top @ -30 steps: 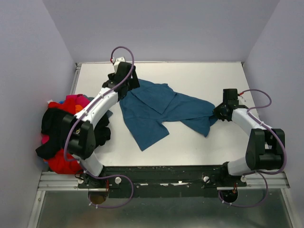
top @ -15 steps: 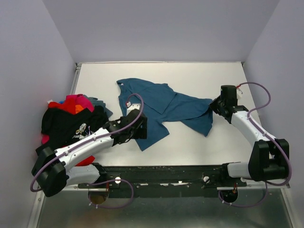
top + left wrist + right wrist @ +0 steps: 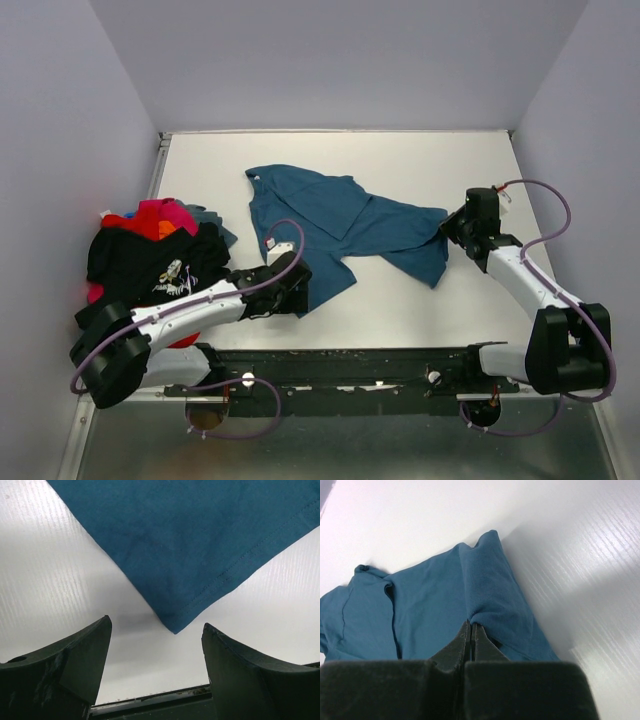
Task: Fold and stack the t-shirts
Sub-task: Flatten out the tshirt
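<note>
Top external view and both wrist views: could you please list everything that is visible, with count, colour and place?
teal-blue t-shirt: one, teal-blue, lying crumpled on the middle of the table
pile of t-shirts: one pile, black with white print on top, red and magenta behind, at the table's left edge
table: one, white, between lilac walls
cables: two, purple, looped along the arms
left arm, right arm: two, white and black, bases at the near edge
left tool: one, black, open, fingers either side of the shirt's near corner
right tool: one, black, shut on the shirt's right edge
</note>
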Action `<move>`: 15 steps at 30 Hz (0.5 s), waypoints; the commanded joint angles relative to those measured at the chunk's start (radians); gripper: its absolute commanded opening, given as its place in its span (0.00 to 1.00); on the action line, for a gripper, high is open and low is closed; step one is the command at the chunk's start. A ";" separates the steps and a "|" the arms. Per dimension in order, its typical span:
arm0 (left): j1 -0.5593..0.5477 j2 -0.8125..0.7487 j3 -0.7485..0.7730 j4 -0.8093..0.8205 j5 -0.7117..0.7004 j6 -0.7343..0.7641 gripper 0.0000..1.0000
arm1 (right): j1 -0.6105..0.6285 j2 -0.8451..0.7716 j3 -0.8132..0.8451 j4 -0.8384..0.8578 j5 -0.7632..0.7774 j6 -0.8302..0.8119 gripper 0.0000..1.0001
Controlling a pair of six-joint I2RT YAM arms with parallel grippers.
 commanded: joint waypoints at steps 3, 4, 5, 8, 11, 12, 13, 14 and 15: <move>-0.013 0.068 0.005 0.078 0.049 -0.045 0.84 | 0.007 -0.021 -0.012 0.054 0.005 -0.016 0.01; -0.015 0.077 0.003 0.086 0.052 -0.049 0.84 | 0.007 -0.021 -0.010 0.054 0.005 -0.016 0.01; -0.015 0.092 0.003 0.086 0.051 -0.054 0.82 | 0.006 -0.024 -0.010 0.054 0.006 -0.015 0.01; -0.021 0.140 0.018 0.072 0.034 -0.060 0.75 | 0.006 -0.027 -0.012 0.055 0.006 -0.013 0.01; -0.029 0.189 0.025 0.105 0.043 -0.060 0.62 | 0.007 -0.025 -0.013 0.057 0.005 -0.015 0.01; -0.032 0.204 0.029 0.119 0.042 -0.063 0.58 | 0.006 -0.027 -0.012 0.055 0.005 -0.015 0.01; -0.038 0.224 0.035 0.121 0.035 -0.063 0.53 | 0.006 -0.031 -0.015 0.057 0.008 -0.016 0.01; -0.039 0.242 0.043 0.121 0.026 -0.065 0.47 | 0.006 -0.034 -0.015 0.055 0.009 -0.016 0.01; -0.044 0.258 0.045 0.130 0.016 -0.065 0.44 | 0.007 -0.039 -0.018 0.054 0.015 -0.016 0.01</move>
